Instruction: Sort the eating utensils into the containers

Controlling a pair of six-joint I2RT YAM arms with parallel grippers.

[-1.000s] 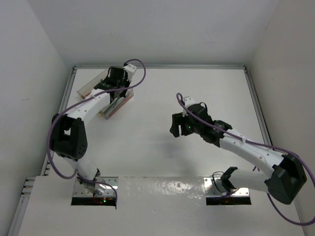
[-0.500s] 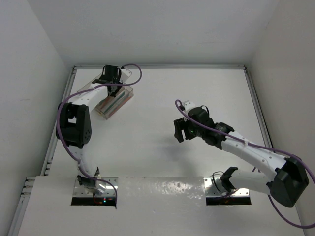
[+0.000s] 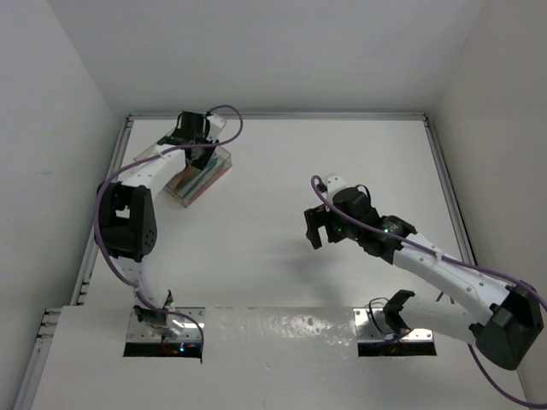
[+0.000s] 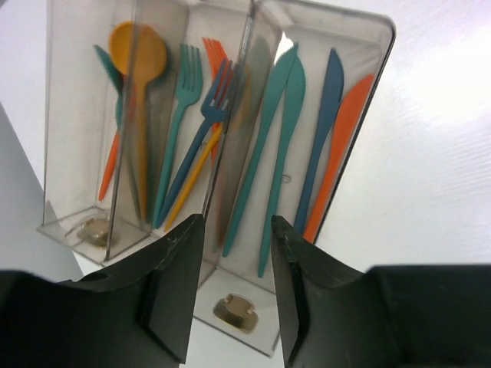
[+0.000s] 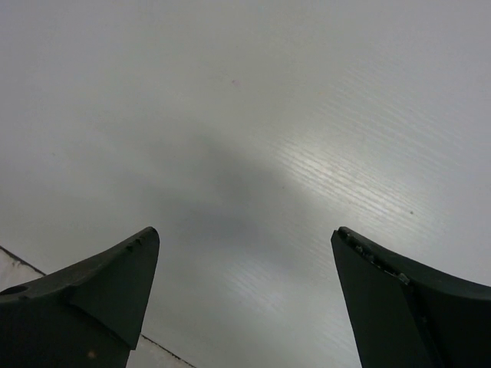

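Your utensils lie sorted in the clear three-compartment tray (image 4: pixel 383 47) at the tabletop (image 3: pixel 282 162) far left, spoons (image 4: pixel 138 54), forks (image 4: pixel 188 96) and knives (image 4: pixel 280 130) apart, just beyond your empty, slightly parted left pincer (image 4: pixel 236 299), while the right pincer (image 5: pixel 245 299) gapes empty elsewhere; they look light, stiff and slick, so pinch mid-handle.

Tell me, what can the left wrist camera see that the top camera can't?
Only the left wrist view shows the spoons, forks and knives one by one, each kind in its own compartment of the tray. Only the top view shows the right gripper, hanging over the table away from the tray. Both show the tray and the left gripper right by it.
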